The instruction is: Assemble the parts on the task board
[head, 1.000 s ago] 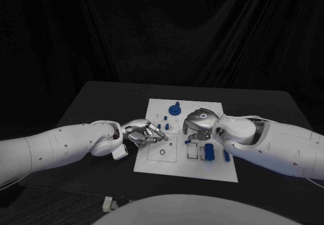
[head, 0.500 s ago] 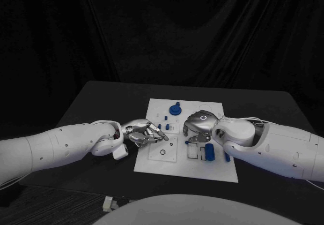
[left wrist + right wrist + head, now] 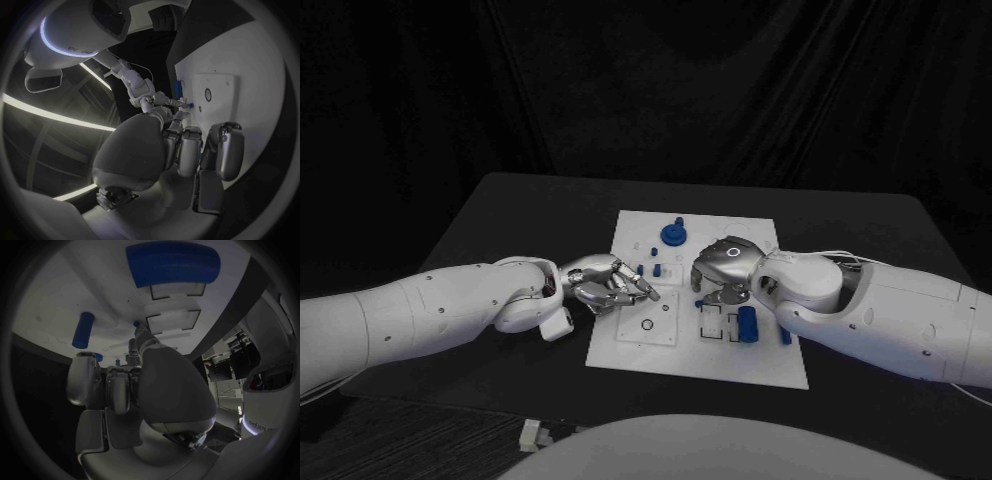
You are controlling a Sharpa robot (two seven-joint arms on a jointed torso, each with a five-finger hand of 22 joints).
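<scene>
The white task board lies mid-table. My left hand hovers at its left edge with fingers curled in and nothing visible in them. My right hand is over the board's middle, fingers curled and pointing down; its thumb tip is at a small blue part, and I cannot tell whether it holds it. A thick blue cylinder and a thin blue peg lie just in front of that hand. A blue round knob stands at the board's far side.
Small blue pieces stand between the two hands. A ring-shaped hole is in the board's raised left plate. The black table surrounds the board, with a black curtain behind it.
My right hand has shifted slightly to the left and toward me over the board. The left hand has barely moved.
</scene>
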